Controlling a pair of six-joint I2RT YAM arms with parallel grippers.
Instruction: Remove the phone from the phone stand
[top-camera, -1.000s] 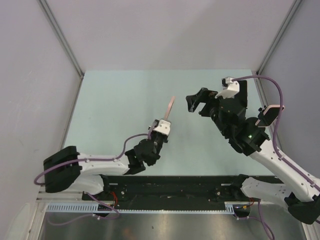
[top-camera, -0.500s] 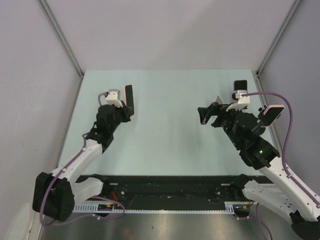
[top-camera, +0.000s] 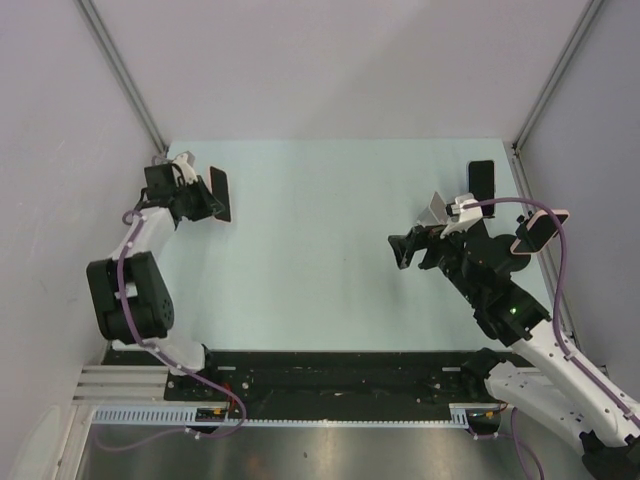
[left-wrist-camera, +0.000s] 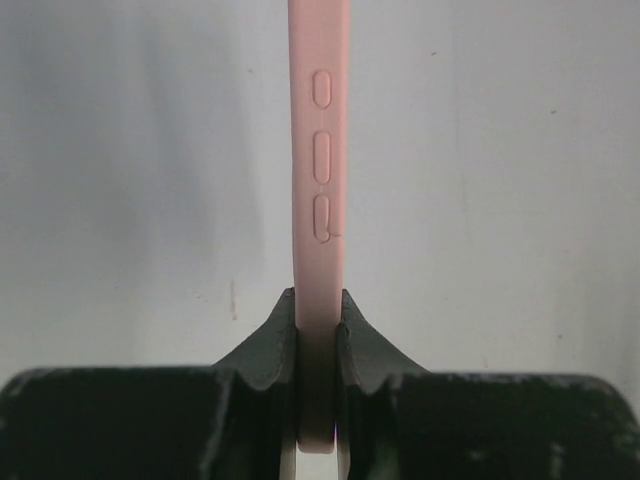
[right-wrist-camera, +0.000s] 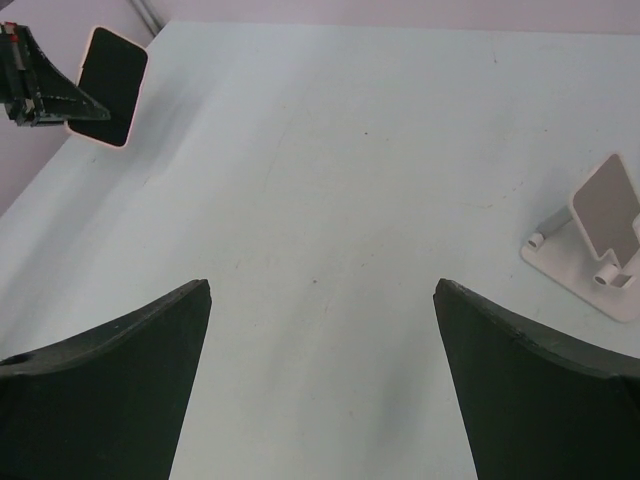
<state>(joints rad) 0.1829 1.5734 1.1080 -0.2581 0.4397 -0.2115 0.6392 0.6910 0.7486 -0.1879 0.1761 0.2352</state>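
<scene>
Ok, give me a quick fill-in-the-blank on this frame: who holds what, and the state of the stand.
The gripper shut on the phone belongs to the ___ arm.
The phone's case is ___ in colour.
The phone stand holds ___.
The jaws of the right gripper stand ___.
Missing words: left, pink, nothing, open.

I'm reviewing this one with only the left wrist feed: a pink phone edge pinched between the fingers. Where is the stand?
Observer: The phone stand sits bare on the right side of the table, far from the phone, which the left gripper holds near the far-left corner.
Operator: Is the right gripper helping?
Observer: No. The right gripper is open, holds nothing and hovers near the stand.
Operator: Which way does the screen face?
Observer: Its dark screen faces the table's middle, as the right wrist view shows.
</scene>
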